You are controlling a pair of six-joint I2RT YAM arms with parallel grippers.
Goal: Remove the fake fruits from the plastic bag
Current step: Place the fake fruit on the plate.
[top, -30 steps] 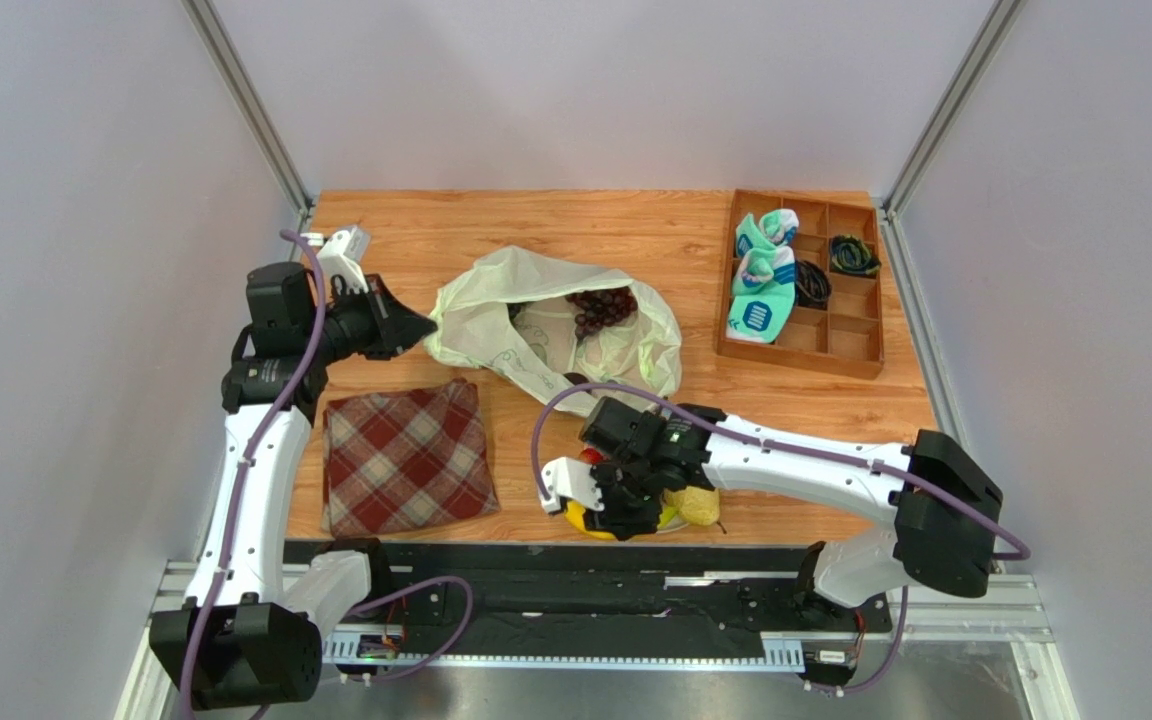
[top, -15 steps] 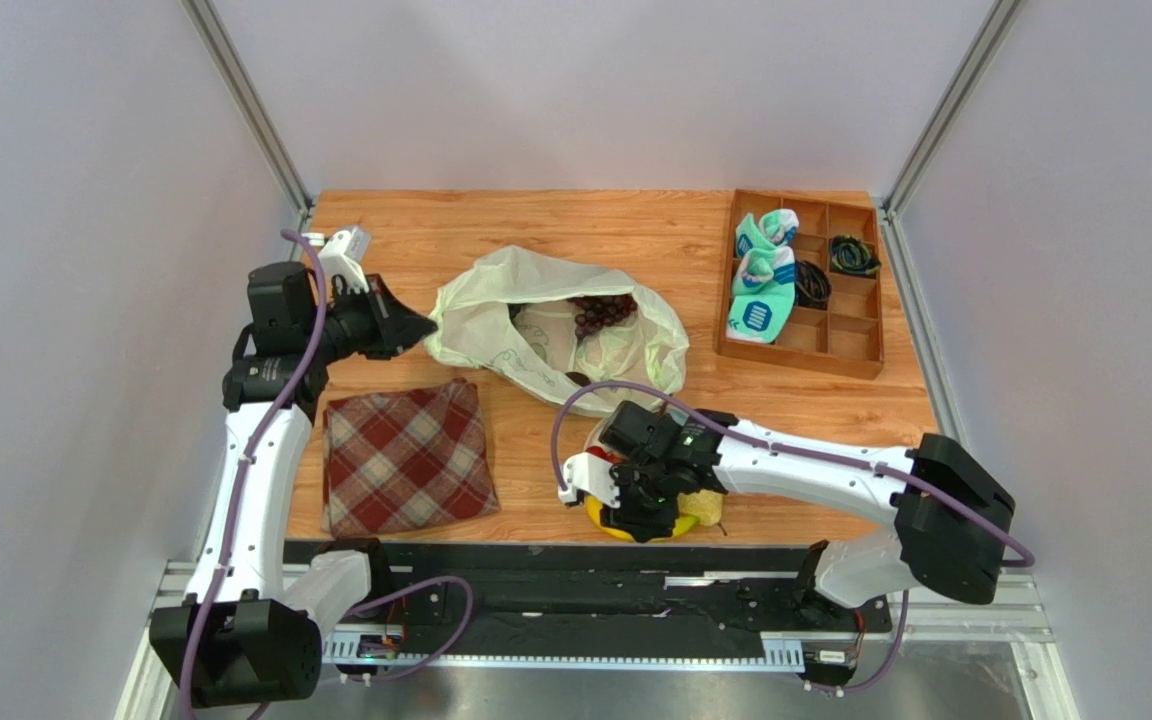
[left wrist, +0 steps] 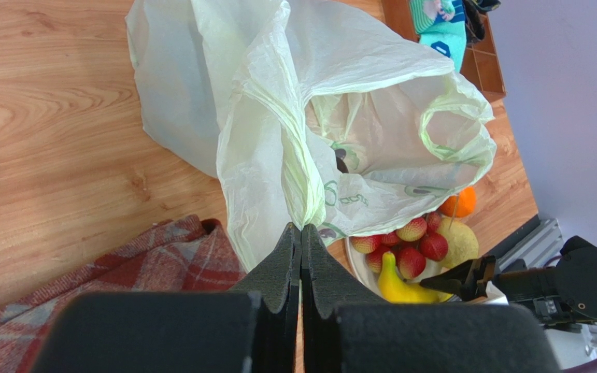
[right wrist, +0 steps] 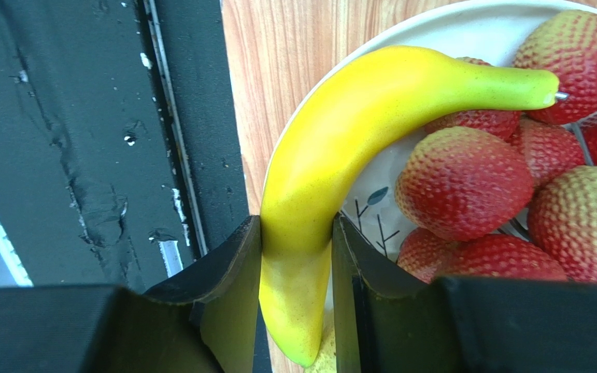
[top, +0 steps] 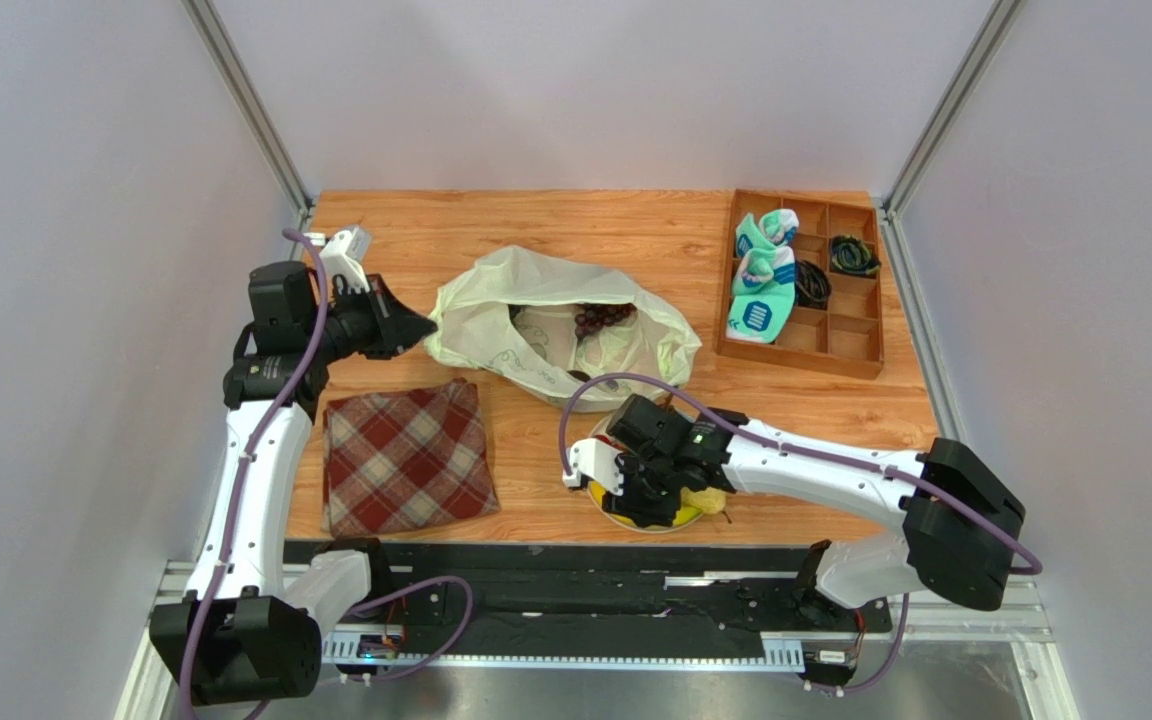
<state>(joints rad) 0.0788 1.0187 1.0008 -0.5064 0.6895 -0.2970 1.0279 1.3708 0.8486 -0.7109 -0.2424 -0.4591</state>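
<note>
Right gripper [right wrist: 294,249] tight on yellow banana [right wrist: 372,101]; left gripper [left wrist: 302,230] tight on plastic bag [left wrist: 372,101], print [left wrist: 341,199] illegible.

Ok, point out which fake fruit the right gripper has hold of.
The yellow banana: it alone is clamped in the right gripper; the red bunch lies free on the plate.

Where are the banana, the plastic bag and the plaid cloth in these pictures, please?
banana [right wrist: 348,116], right wrist view, middle of its yellow curve
plastic bag [left wrist: 200,78], left wrist view, its crinkled outer side
plaid cloth [top: 405,458], top external view, centre of the fabric
</note>
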